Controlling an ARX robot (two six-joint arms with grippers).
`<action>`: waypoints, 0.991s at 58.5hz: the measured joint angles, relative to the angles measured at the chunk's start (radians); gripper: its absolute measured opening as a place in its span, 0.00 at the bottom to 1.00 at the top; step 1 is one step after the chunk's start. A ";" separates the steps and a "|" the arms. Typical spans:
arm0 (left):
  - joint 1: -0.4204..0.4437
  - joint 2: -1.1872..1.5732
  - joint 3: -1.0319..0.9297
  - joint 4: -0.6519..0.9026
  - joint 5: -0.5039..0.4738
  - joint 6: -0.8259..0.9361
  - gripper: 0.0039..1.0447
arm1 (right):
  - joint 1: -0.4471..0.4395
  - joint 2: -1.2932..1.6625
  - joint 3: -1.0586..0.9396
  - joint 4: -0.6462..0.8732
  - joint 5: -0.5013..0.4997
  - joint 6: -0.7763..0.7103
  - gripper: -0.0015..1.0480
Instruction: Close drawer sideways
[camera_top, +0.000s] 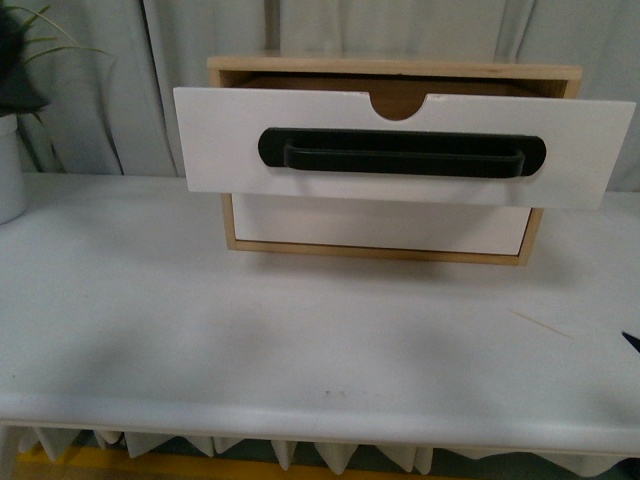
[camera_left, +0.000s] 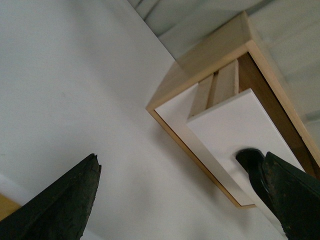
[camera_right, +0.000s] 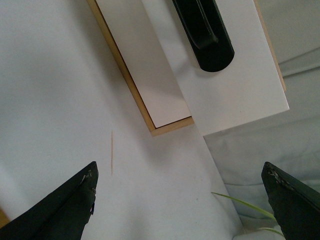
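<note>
The drawer (camera_top: 400, 120) is the upper one of a small wooden cabinet (camera_top: 400, 68) on the white table. It has a white front, a black bar handle (camera_top: 400, 158) and a semicircular top notch, and it stands pulled out toward me. It also shows in the left wrist view (camera_left: 235, 130) and in the right wrist view (camera_right: 235, 85). My left gripper (camera_left: 182, 200) is open and empty, high over the table, short of the cabinet. My right gripper (camera_right: 180, 200) is open and empty, also short of the cabinet. Only a dark tip (camera_top: 632, 341) of the right one shows in the front view.
A plain white lower drawer front (camera_top: 380, 225) sits shut under the open one. A white pot (camera_top: 10, 165) with a green plant stands at the far left. A thin wooden stick (camera_top: 540, 323) lies on the table (camera_top: 250, 330) at the right. Grey curtains hang behind.
</note>
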 joint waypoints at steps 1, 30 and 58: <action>-0.002 0.013 0.007 0.003 0.001 -0.002 0.95 | 0.000 0.016 0.008 0.006 0.000 -0.006 0.91; -0.049 0.306 0.225 0.031 0.056 -0.047 0.95 | -0.028 0.212 0.138 0.085 -0.034 -0.046 0.91; -0.043 0.502 0.392 0.021 0.107 -0.065 0.95 | -0.041 0.332 0.232 0.130 -0.063 -0.053 0.91</action>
